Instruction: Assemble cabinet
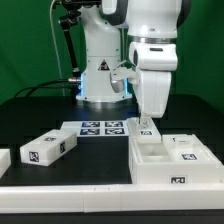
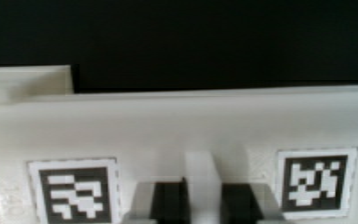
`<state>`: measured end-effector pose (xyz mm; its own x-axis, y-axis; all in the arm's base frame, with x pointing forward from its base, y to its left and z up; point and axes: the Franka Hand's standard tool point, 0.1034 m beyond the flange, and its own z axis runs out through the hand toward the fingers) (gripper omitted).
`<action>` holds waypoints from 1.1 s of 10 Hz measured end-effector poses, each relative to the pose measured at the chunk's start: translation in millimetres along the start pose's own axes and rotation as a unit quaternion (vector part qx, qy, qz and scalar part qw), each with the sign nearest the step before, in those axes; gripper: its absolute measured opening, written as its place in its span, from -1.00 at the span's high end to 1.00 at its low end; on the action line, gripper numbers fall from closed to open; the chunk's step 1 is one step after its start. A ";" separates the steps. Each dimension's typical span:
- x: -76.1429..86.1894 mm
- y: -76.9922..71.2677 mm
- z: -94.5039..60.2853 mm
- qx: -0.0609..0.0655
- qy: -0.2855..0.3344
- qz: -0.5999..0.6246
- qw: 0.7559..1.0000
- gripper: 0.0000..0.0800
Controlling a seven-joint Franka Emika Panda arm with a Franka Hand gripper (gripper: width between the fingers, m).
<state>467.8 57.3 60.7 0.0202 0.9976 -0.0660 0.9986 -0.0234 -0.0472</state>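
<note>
The cabinet (image 1: 170, 165) is a large white boxy body with square compartments at the exterior view's right front, with tags on its front and on a block inside. My gripper (image 1: 146, 122) stands straight down on the body's far left edge. In the wrist view a white cabinet piece (image 2: 194, 125) fills the lower part of the picture, with two tags low on it (image 2: 78, 190). My gripper (image 2: 202, 200) has a dark finger (image 2: 162, 203) on each side of a thin white rib, which fills the gap between them. A loose white tagged block (image 1: 48, 148) lies at the exterior view's left.
The marker board (image 1: 100, 128) lies on the black table behind the cabinet, in front of the robot base (image 1: 100, 80). A long white rail (image 1: 60, 186) runs along the front. Another white piece (image 1: 4, 158) shows at the left edge.
</note>
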 end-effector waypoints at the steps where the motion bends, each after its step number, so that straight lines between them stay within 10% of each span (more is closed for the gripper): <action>1: 0.6 0.0 0.1 -0.003 0.001 -0.001 1.000 0.82; 6: 2.0 -0.9 1.1 -0.007 0.004 -0.001 1.000 0.82; 11: -1.0 33.1 -1.0 -0.011 0.005 -0.019 1.000 0.82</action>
<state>501.0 55.7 60.2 -0.0180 0.9984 -0.0542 0.9995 0.0165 -0.0283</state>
